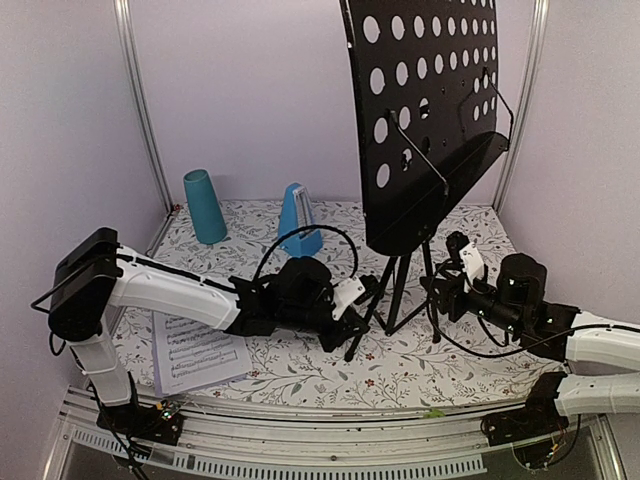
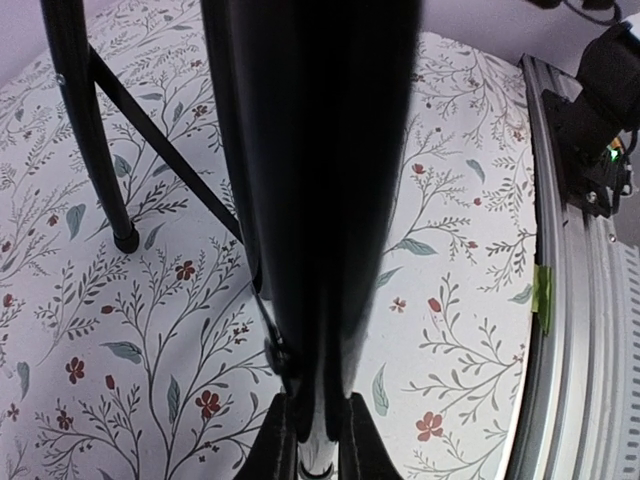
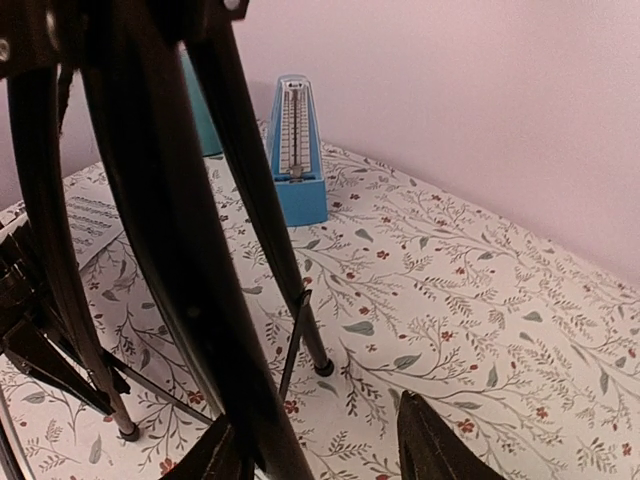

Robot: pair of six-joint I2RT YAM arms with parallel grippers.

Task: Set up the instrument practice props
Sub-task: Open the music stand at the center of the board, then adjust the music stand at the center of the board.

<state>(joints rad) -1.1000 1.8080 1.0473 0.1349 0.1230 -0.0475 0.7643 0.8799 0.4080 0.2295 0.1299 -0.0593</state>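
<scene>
The black tripod music stand (image 1: 425, 110) stands upright at mid table, its perforated tray tilted back. My left gripper (image 1: 362, 296) is shut on a lower stand leg (image 2: 320, 250), which sits between its fingertips (image 2: 272, 445). My right gripper (image 1: 447, 287) is open at the stand's right side. In the right wrist view a thick stand leg (image 3: 190, 300) lies just inside the gripper's (image 3: 325, 455) left finger, and the other finger stands well apart. The blue pyramid metronome (image 1: 299, 222) stands behind the stand and also shows in the right wrist view (image 3: 297, 150). One sheet-music page (image 1: 195, 350) lies flat at the front left.
A tall teal cup (image 1: 205, 205) stands at the back left near the wall. Metal frame posts rise at both back corners. The aluminium rail (image 2: 590, 330) runs along the table's near edge. The stand's other feet (image 3: 322, 368) rest on the floral cloth.
</scene>
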